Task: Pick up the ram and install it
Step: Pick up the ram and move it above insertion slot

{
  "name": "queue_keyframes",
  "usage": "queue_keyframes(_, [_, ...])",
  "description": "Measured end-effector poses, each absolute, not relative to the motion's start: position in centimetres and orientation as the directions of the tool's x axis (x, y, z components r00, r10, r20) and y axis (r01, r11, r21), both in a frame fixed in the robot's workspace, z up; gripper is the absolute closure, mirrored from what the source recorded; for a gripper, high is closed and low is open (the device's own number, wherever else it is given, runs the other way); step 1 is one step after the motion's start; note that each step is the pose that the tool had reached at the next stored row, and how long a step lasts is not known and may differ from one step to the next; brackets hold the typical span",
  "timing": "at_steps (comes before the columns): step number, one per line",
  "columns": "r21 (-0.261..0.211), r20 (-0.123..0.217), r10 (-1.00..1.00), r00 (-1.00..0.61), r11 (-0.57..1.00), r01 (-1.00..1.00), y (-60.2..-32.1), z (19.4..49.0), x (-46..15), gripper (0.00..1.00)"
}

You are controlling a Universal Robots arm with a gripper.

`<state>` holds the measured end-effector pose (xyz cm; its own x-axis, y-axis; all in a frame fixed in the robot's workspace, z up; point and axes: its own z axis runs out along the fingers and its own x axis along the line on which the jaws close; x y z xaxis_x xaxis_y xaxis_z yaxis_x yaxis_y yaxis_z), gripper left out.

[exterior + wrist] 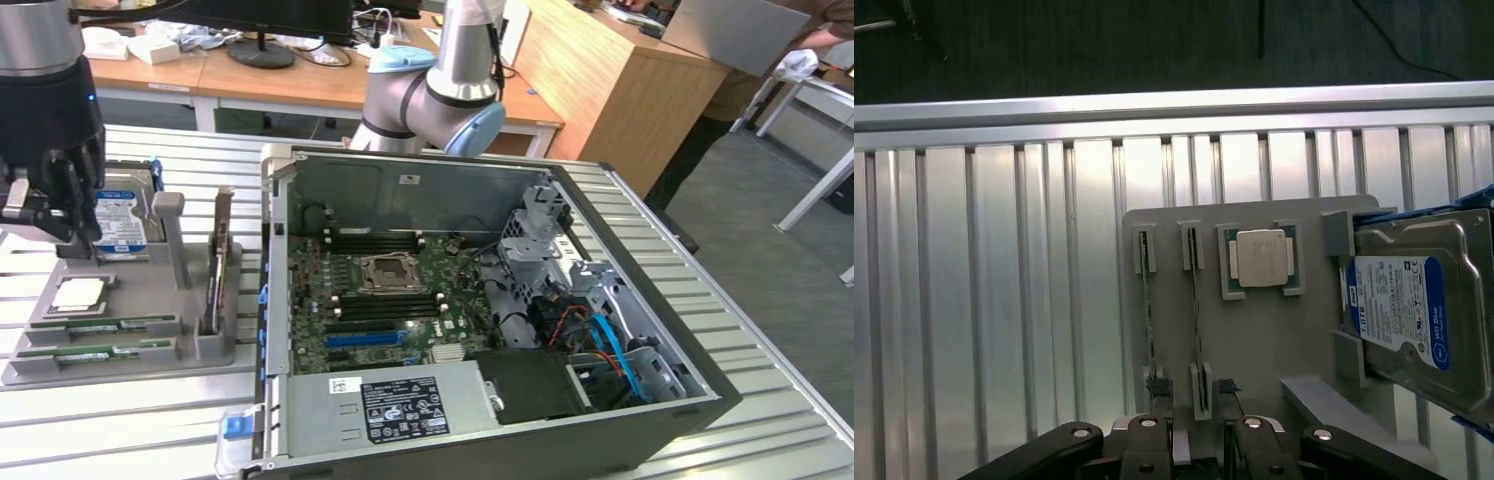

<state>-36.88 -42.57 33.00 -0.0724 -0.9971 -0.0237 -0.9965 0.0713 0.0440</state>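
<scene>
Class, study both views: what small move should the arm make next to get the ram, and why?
Probably lower straight down without closing. The gripper hangs open above the grey tray. It sits astride the line of the ram nearer the processor and is not yet touching it, so descending looks like the sensible step before any grasp.

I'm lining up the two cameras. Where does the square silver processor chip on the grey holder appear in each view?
Exterior view: the processor chip lies flat on the grey holder at the exterior view's left, between the hard drive and the ram sticks.
Wrist view: the processor chip sits in a square recess between the hard drive and the ram sticks.
Shared landmark: the blue-labelled hard drive.
</scene>
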Motion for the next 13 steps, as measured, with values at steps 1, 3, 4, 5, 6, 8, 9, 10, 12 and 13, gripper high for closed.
queue_keyframes(1, [0.044, -0.024, -0.997, -0.072, 0.071, -0.996, -42.6, 32.9, -36.9, 0.7])
queue_keyframes(3, [0.044, -0.024, -0.997, -0.072, 0.071, -0.996, -42.6, 32.8, -36.9, 0.7])
queue_keyframes(4, [0.044, -0.024, -0.997, -0.072, 0.071, -0.996, -42.6, 32.7, -36.9, 0.7])
queue_keyframes(5, [0.044, -0.024, -0.997, -0.072, 0.071, -0.996, -42.6, 32.6, -36.9, 0.7])
queue_keyframes(6, [0.044, -0.024, -0.997, -0.072, 0.071, -0.996, -42.6, 32.5, -36.9, 0.7])
queue_keyframes(8, [0.044, -0.024, -0.997, -0.072, 0.071, -0.996, -42.6, 32.3, -36.9, 0.7])
queue_keyframes(9, [0.044, -0.024, -0.997, -0.072, 0.071, -0.996, -42.6, 32.2, -36.9, 0.7])
queue_keyframes(10, [0.044, -0.024, -0.997, -0.072, 0.071, -0.996, -42.6, 32.2, -36.9, 0.7])
queue_keyframes(12, [0.044, -0.024, -0.997, -0.072, 0.071, -0.996, -42.6, 32.0, -36.9, 0.7])
queue_keyframes(13, [0.044, -0.024, -0.997, -0.072, 0.071, -0.996, -42.6, 31.9, -36.9, 0.7])
